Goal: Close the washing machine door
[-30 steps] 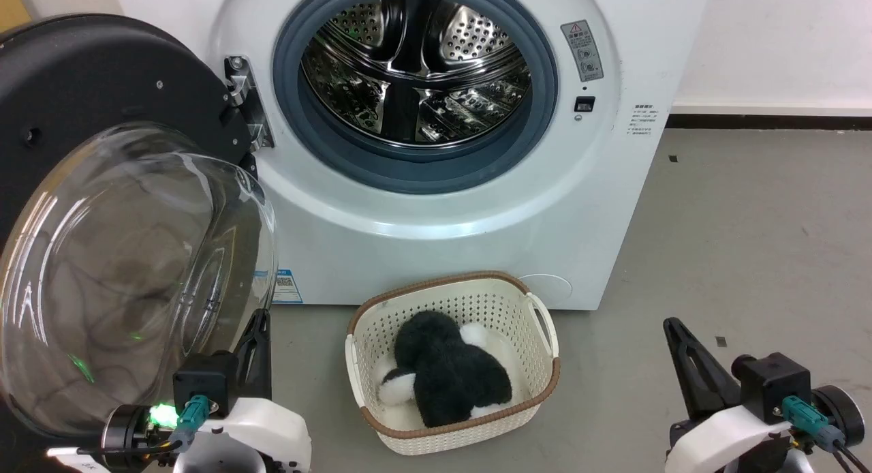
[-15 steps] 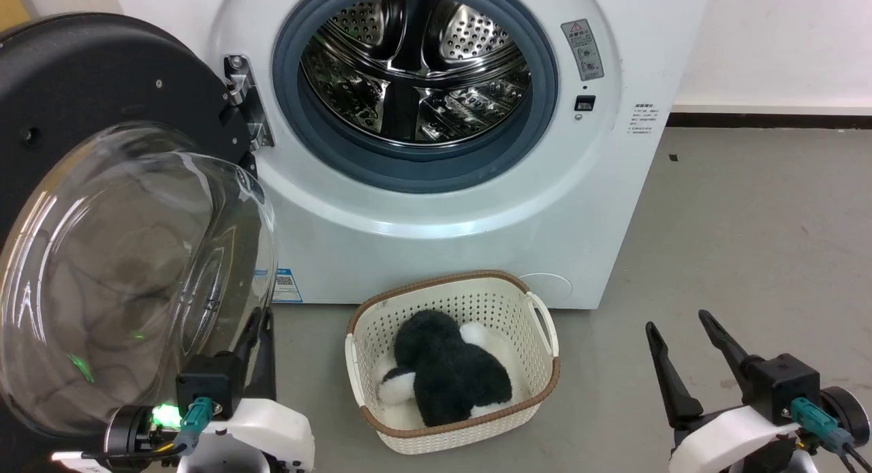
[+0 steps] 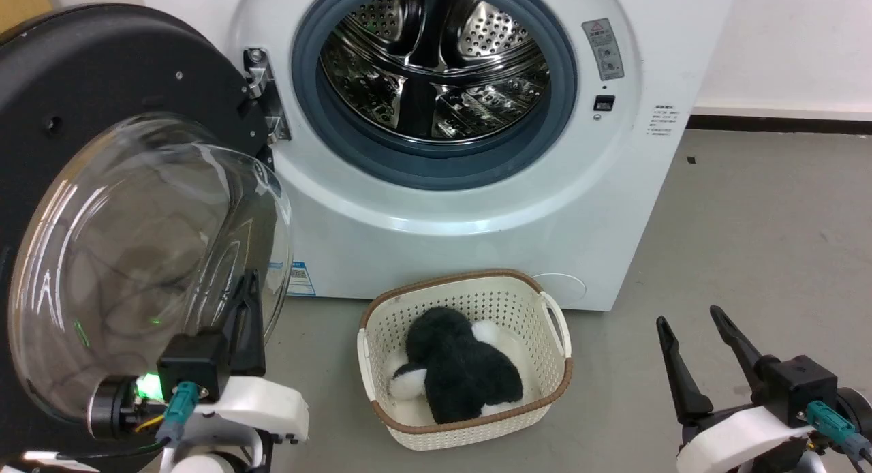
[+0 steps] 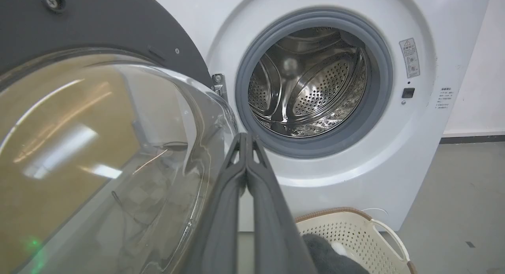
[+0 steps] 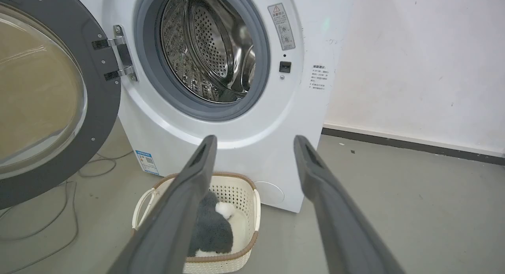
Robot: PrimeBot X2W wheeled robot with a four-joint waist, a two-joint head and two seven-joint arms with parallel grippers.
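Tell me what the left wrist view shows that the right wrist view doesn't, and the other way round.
Left wrist view: the left pincer, shut, close to the glass bowl of the washing machine door. Right wrist view: the right pincer, open, and the blue label low on the washing machine. Both: the open door, the steel drum, the white basket holding a furry item.

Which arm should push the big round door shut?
Left. The left end effector, shut, sits right beside the door; the right end effector, open, hangs far across, past the basket.
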